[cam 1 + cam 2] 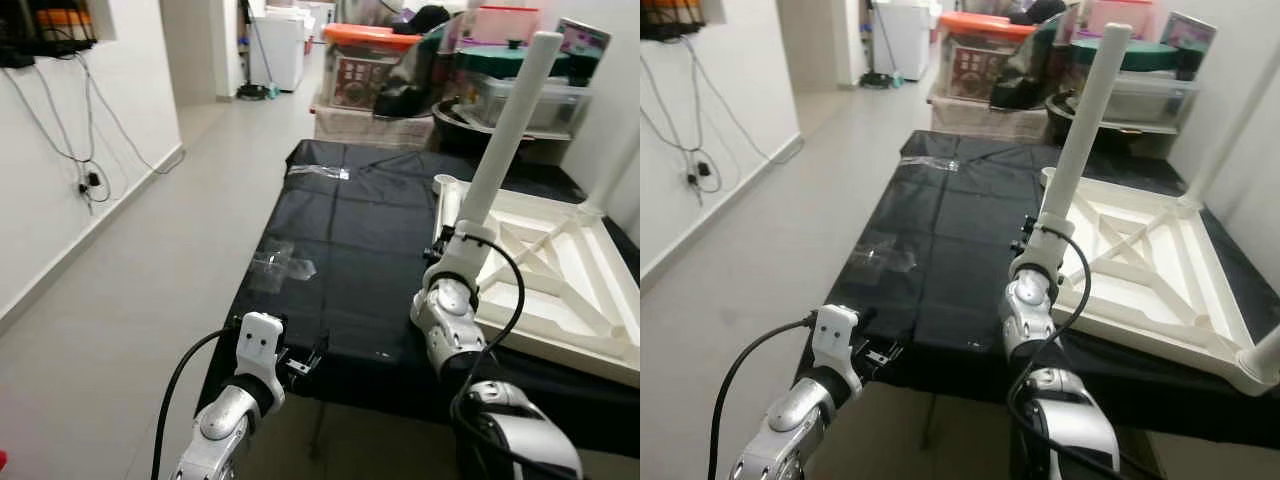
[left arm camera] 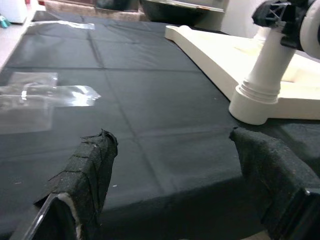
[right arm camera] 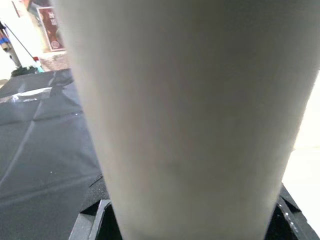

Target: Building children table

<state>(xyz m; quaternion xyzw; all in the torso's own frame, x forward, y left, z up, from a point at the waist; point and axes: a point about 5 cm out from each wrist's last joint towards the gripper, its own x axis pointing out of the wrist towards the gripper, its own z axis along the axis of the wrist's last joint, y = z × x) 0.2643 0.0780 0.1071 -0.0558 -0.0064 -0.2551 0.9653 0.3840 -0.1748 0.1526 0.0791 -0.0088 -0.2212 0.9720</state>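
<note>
Left end effector open, idle at near edge of black-covered worktop. Right end effector clamps white round plastic table leg, upright at near corner of upturned cream plastic tabletop beyond. Leg-fitting step; next likely twisting it tight.

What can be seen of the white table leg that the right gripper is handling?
The table leg is a long, smooth, off-white tube, plastic by the look of it, slightly tapered with a rounded far end. It stands about upright. Its ribbed lower end sits in a corner socket of the upturned cream tabletop, which lies on the black cloth. The right gripper is closed around it low down, near the socket.
</note>
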